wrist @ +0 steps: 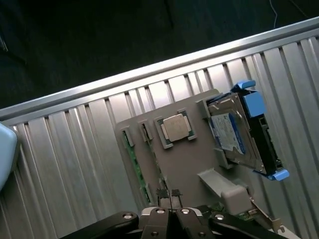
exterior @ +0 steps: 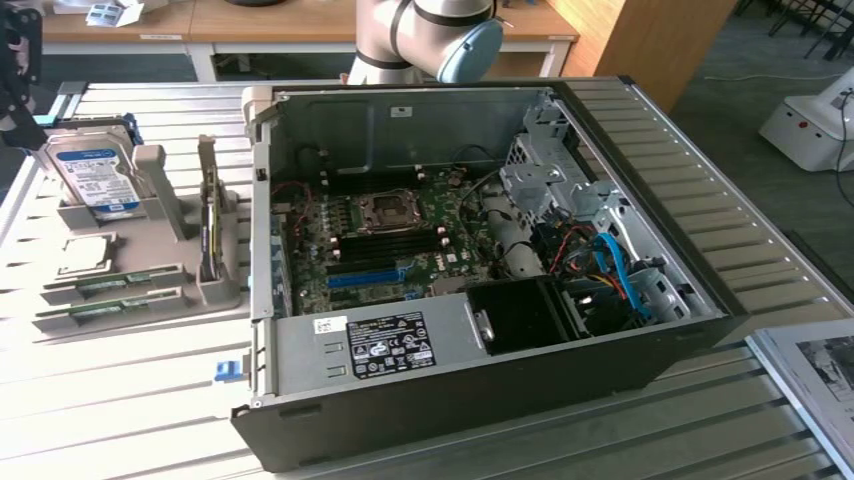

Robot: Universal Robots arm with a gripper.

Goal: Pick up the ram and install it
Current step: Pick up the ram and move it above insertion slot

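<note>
Two ram sticks (exterior: 114, 284) stand on edge in slots at the front of a grey holder (exterior: 167, 215) on the exterior view's left, beside the open computer case (exterior: 641, 190). The wrist view looks down on the same holder (wrist: 189, 164), where one green ram stick (wrist: 133, 162) runs along its edge. My gripper (wrist: 168, 195) hangs above the holder, near the sticks' end. Its fingertips (wrist: 162, 194) are shut together with nothing between them. The dark end of my arm (exterior: 14, 90) shows at the exterior view's left edge, above the holder.
The holder also carries a blue-labelled hard drive (exterior: 96, 175), a square silver processor (exterior: 83, 255) and an upright card (exterior: 208, 215). Inside the case lie the motherboard (exterior: 380, 235), cables (exterior: 607, 265) and a power supply (exterior: 387, 345). The slatted table's edge (wrist: 149, 74) lies beyond the holder.
</note>
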